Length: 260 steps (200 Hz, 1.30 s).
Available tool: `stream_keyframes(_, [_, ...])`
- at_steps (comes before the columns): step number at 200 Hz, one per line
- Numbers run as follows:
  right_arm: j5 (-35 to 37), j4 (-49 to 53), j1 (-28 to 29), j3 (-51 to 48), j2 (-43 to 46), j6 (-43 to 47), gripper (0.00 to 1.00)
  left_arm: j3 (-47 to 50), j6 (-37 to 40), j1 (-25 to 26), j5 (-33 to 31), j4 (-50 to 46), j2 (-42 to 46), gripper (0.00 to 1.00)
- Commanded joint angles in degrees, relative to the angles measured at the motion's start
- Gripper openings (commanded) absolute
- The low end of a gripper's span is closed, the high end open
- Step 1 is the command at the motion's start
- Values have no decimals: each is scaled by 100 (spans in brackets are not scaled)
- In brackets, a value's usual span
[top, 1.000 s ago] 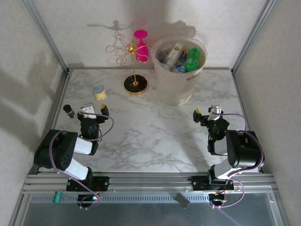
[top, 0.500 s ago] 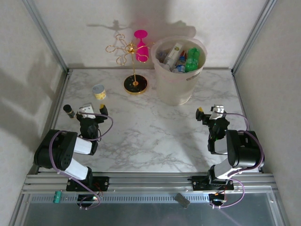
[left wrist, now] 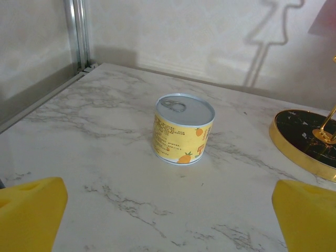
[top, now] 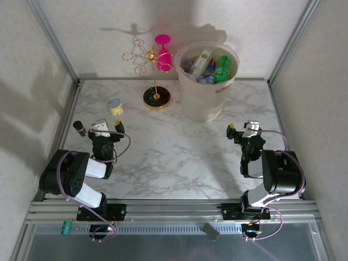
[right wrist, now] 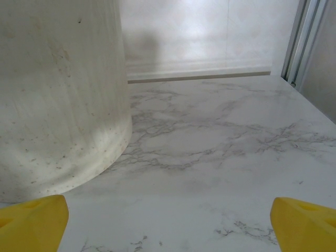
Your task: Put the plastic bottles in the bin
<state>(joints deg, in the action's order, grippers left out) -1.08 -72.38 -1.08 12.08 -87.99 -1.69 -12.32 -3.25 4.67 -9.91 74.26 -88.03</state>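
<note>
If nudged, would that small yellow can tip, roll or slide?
The yellow can stands upright, squat and wide-based, so it probably slides rather than tips. Its pull-tab lid looks unopened, so likely heavy for its size.

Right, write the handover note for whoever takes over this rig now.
Tools: left tool open and empty, low over the table, facing the yellow can. The right tool is open and empty, low beside the bin.
Things: the plastic bottles in sight, green and clear, lie inside the bin.
Done: the bottles look binned.
Left: seemingly nothing. The can, dark vial and gold stand are not bottles, so leave them.
</note>
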Motion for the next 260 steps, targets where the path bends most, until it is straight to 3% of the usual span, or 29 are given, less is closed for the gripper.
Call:
stream_keyframes(1, [106, -23, 37, 98, -52, 20, 99, -57, -71, -43, -72, -8, -21, 99])
stream_keyframes(46, [91, -24, 29, 101, -51, 18, 99, -18, -159, -127, 69, 40, -4, 99])
stream_keyframes(60, [91, -23, 34, 102, -52, 12, 99, 153, -356, -141, -394, 340, 5, 99])
stream_keyframes(81, [91, -26, 30, 101, -49, 11, 99, 41, -238, -9, -599, 184, -13, 99])
stream_keyframes(115, [91, -24, 32, 102, -47, 11, 99, -73, -14, -23, 71, -54, -13, 99])
stream_keyframes(260, [93, -30, 25, 102, -46, 11, 99, -71, -18, -36, 86, -43, -19, 99])
